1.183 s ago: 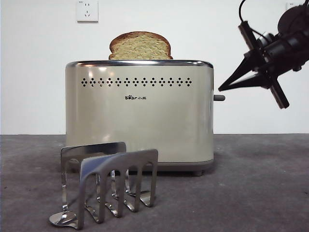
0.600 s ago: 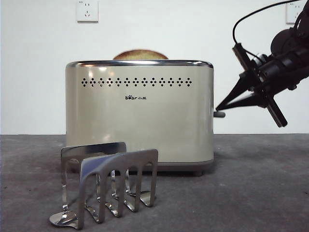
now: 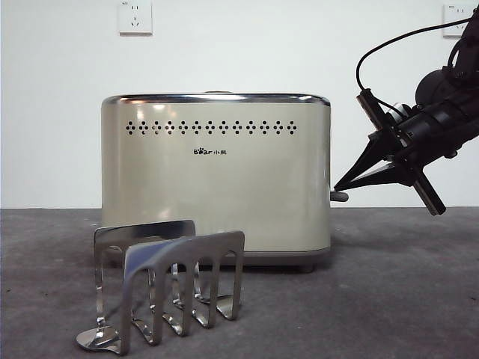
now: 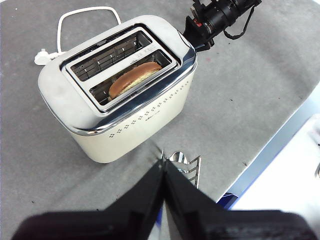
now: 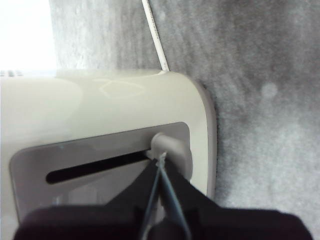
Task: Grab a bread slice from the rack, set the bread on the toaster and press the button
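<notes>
Right end effector (image 5: 161, 161) atop toaster (image 3: 215, 176) lever (image 5: 170, 148)

Bright even light, blurry right wrist view

The only readable text was a small dark "Bear" logo, followed by 2 tiny characters too small to make out, printed at the centre of the cream front of the toaster (image 3: 215, 172), below its row of dot vents. In the left wrist view the same mark showed only as an illegible smudge.
</notes>
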### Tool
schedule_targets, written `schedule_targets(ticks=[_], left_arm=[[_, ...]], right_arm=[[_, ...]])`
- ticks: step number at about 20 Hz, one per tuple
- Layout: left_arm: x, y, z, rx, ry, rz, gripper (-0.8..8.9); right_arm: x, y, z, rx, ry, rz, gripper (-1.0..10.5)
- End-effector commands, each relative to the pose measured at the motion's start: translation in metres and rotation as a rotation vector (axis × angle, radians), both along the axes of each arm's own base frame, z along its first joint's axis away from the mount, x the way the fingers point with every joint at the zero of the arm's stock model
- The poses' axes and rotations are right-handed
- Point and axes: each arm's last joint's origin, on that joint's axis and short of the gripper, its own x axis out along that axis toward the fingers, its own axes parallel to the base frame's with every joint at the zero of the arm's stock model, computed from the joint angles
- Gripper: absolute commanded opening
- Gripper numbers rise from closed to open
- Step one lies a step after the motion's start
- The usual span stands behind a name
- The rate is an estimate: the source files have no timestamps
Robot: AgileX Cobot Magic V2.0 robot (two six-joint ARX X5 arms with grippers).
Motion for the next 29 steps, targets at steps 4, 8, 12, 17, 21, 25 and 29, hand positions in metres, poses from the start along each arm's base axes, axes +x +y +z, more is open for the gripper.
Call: schedule_targets(ticks=[4, 8, 12, 17, 21, 25, 29], left_arm=[[0.0, 0.0, -0.001, -0.003, 0.004, 0.006, -0.05], [0.0, 0.001, -0.001, -0.004, 0.003, 0.006, -0.05], [0.0, 0.001, -0.001, -0.004, 0.003, 0.006, -0.05], [0.0, 0.001, -0.001, -0.005, 0.003, 0.006, -0.05], [0.0, 0.001, -0.001, -0.006, 0.005, 0.003, -0.05], [0.0, 0.001, -0.001, -0.006, 0.005, 0.003, -0.05], [0.0, 0.001, -0.001, -0.006, 0.005, 0.003, -0.05]], right_arm=[[-0.005, 0.0, -0.032, -0.09, 0.106, -0.016, 0.0], [-0.006, 0.0, -0.032, -0.083, 0.108, -0.013, 0.0], [-0.006, 0.0, -0.032, -0.082, 0.114, -0.013, 0.0], [-0.006, 0.0, -0.032, -0.083, 0.114, -0.012, 0.0], [-0.006, 0.0, -0.032, -0.079, 0.113, -0.011, 0.0], [-0.003, 0.001, -0.027, -0.056, 0.101, -0.003, 0.0], [0.002, 0.001, -0.002, -0.037, 0.044, 0.003, 0.0]])
